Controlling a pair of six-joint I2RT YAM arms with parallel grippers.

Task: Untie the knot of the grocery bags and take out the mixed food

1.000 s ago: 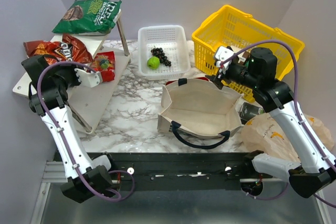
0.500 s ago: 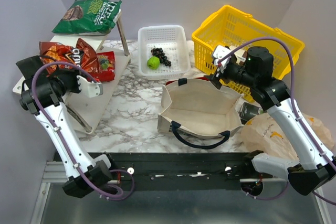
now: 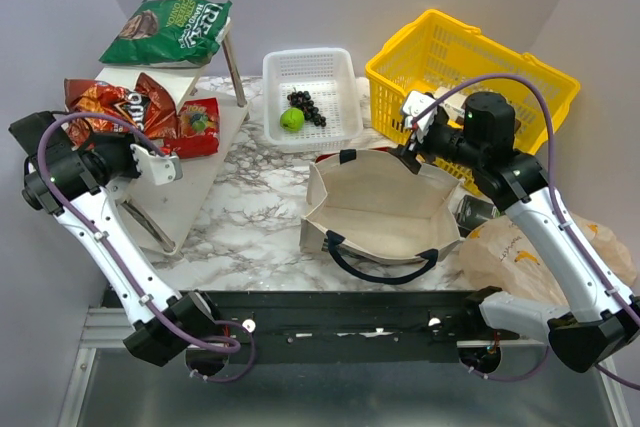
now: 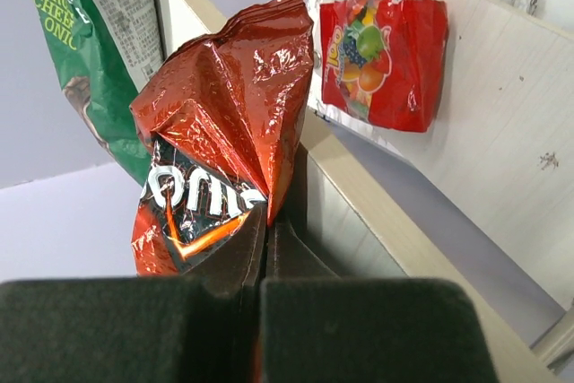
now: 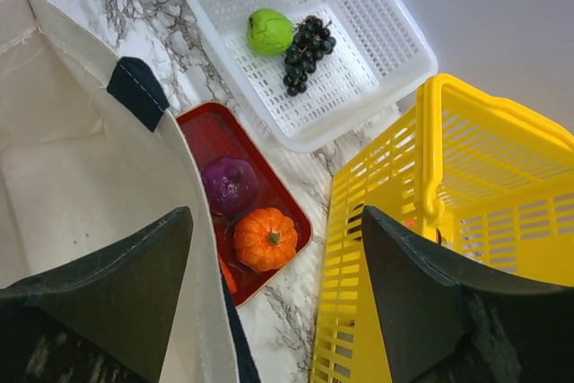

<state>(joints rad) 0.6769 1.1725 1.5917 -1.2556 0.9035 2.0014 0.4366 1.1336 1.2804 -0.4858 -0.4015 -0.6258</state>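
My left gripper (image 3: pixel 152 163) is shut on the lower edge of a crinkled red snack packet (image 3: pixel 116 107), holding it up over the white shelf; the left wrist view shows that packet (image 4: pixel 224 132) pinched at the gripper (image 4: pixel 267 226). A second red packet (image 3: pixel 198 123) lies on the shelf, and a green snack bag (image 3: pixel 170 29) lies on the upper tier. My right gripper (image 3: pixel 412 143) hangs open and empty over the far right corner of the open canvas tote (image 3: pixel 380 202). Below the right gripper (image 5: pixel 276 214), a small pumpkin (image 5: pixel 266 238) and purple onion (image 5: pixel 231 184) sit in a red tray. The plastic bag (image 3: pixel 520 257) lies right; its knot is hidden.
A white basket (image 3: pixel 310 67) holds a green apple (image 3: pixel 292 119) and dark grapes (image 3: pixel 308 107). A yellow basket (image 3: pixel 470 57) stands just behind the right gripper. A dark box (image 3: pixel 478 212) lies between tote and plastic bag. The white shelf (image 3: pixel 195 182) fills the left side.
The left arm has shifted only slightly, still holding the red snack packet over the shelf. The right gripper has drifted slightly left and stayed open.
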